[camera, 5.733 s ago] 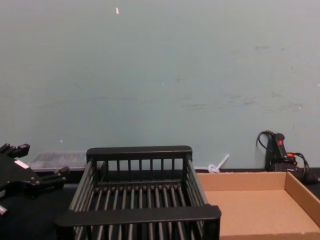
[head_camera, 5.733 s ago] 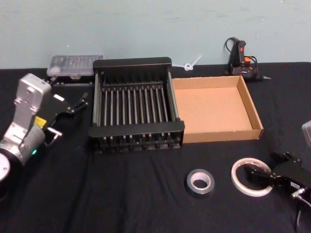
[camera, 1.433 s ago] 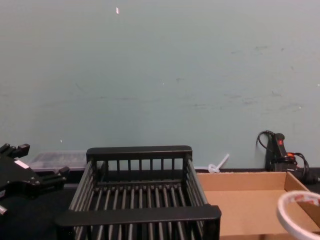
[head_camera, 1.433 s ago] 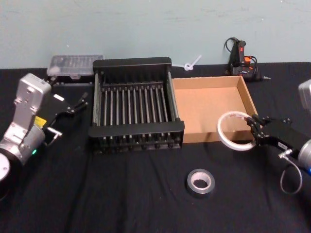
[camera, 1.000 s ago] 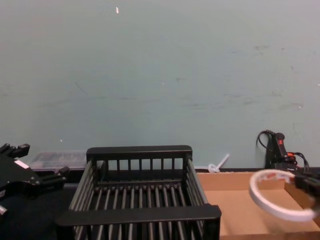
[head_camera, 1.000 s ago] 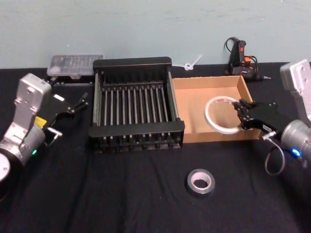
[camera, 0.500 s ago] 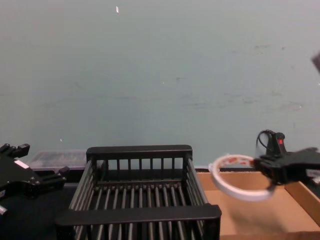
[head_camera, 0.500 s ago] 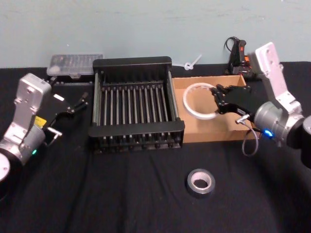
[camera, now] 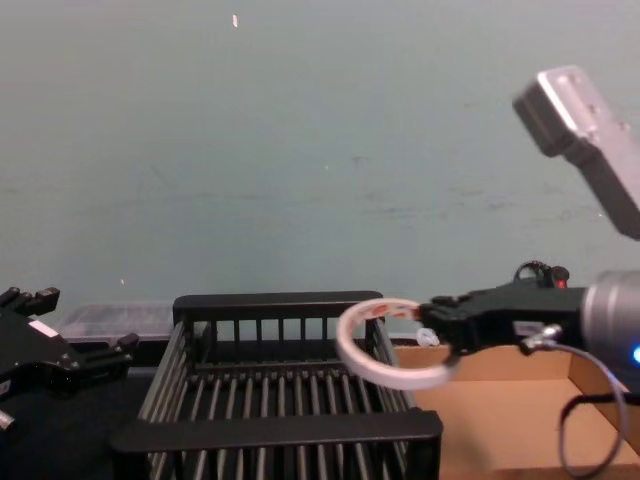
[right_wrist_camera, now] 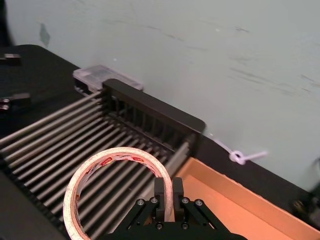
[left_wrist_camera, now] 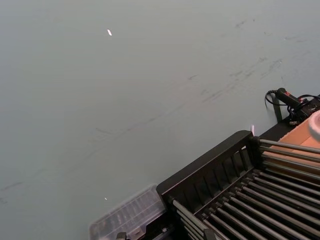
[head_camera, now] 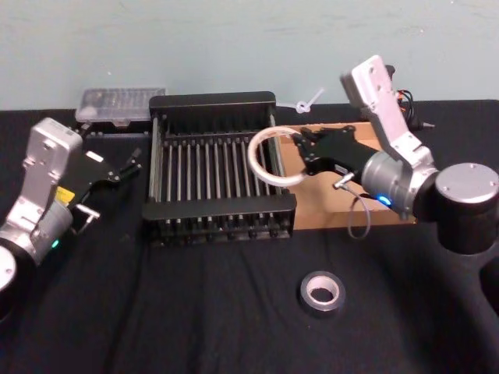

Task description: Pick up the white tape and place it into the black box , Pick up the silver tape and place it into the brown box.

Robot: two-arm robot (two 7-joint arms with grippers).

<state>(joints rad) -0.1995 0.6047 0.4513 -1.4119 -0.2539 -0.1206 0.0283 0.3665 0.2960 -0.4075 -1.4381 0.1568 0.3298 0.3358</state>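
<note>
The white tape (head_camera: 252,160) (camera: 398,381) (right_wrist_camera: 76,186) hangs in the air, tilted, over the right edge of the black box (head_camera: 218,206) (camera: 275,428) (right_wrist_camera: 150,107). My right gripper (head_camera: 299,156) (right_wrist_camera: 167,189) (camera: 432,330) is shut on the roll's wall and reaches in from the right, above the brown box (head_camera: 343,219) (camera: 500,420). The silver tape (head_camera: 321,292) lies flat on the black cloth in front of the boxes. My left gripper (head_camera: 134,160) (camera: 118,353) is parked left of the black box, open and holding nothing.
A clear plastic case (head_camera: 123,101) sits behind the black box at the back left. A white zip tie (head_camera: 308,101) lies by the wall behind the boxes. A glue gun (camera: 548,275) stands at the back right. The wall is close behind the table.
My right gripper has carried the white tape leftward, from above the brown box to over the black box's right rim. The left arm and the silver tape have not moved.
</note>
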